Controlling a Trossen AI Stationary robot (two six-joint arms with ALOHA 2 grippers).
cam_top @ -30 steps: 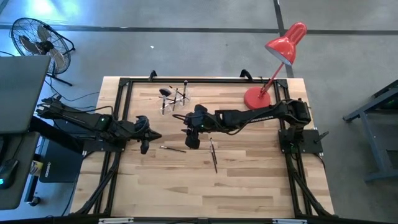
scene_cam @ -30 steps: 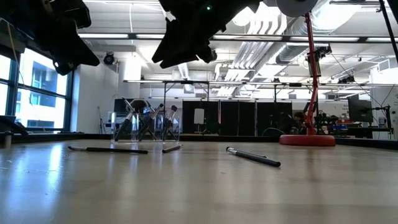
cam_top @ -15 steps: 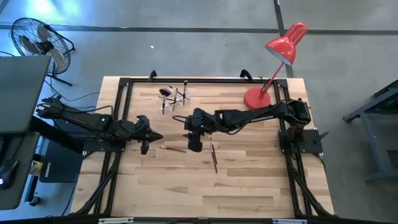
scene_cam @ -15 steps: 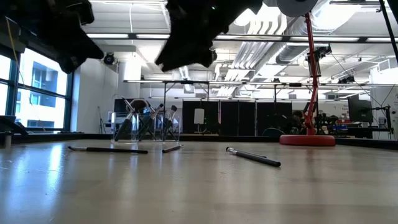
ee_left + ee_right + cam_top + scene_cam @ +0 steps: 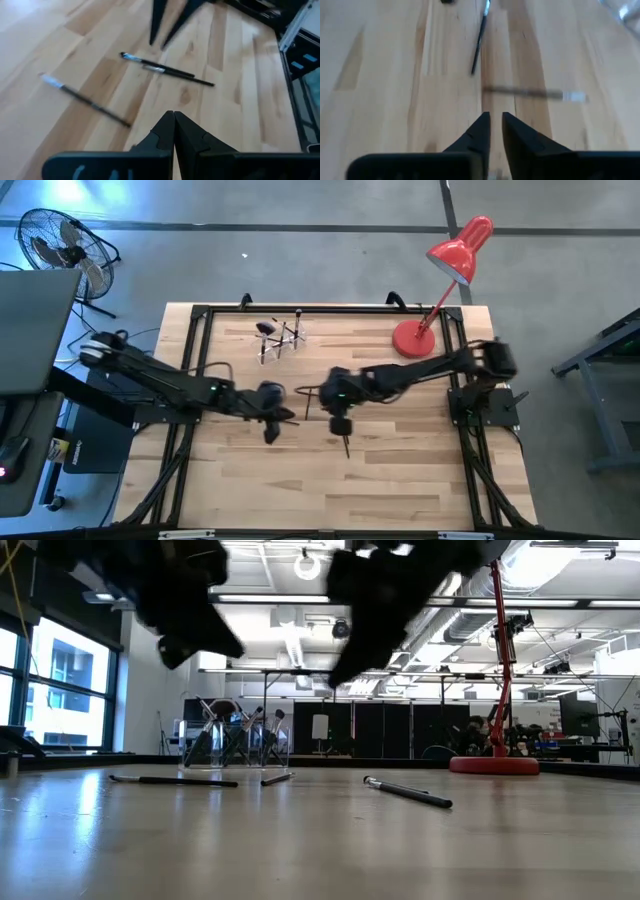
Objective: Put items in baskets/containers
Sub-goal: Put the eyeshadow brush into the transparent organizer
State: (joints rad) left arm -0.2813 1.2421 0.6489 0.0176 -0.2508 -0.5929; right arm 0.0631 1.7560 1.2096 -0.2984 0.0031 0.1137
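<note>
The clear holder (image 5: 280, 338) stands at about 11 o'clock on the table (image 5: 400, 480), already carrying several makeup brushes (image 5: 235, 730) that lean out of it in a loose spray, so most of the job looks done. At least 3 brushes remain flat on the wood near the table's centre. The left wrist view shows 1 lone brush (image 5: 85, 100) and a pair lying together (image 5: 167, 70). The low view shows a long one (image 5: 175, 780) just in front of the holder and another (image 5: 408, 792) off toward 3 o'clock.

The left gripper (image 5: 270, 420) hangs above the centre-left, its fingers (image 5: 162, 132) pressed together and empty. The right gripper (image 5: 340, 425) hangs just right of centre over a loose brush (image 5: 346, 446), fingers (image 5: 480, 132) nearly closed with only a thin gap, holding nothing. Neither has a brush yet, so the remaining ones all await pickup and dropping into the holder.
</note>
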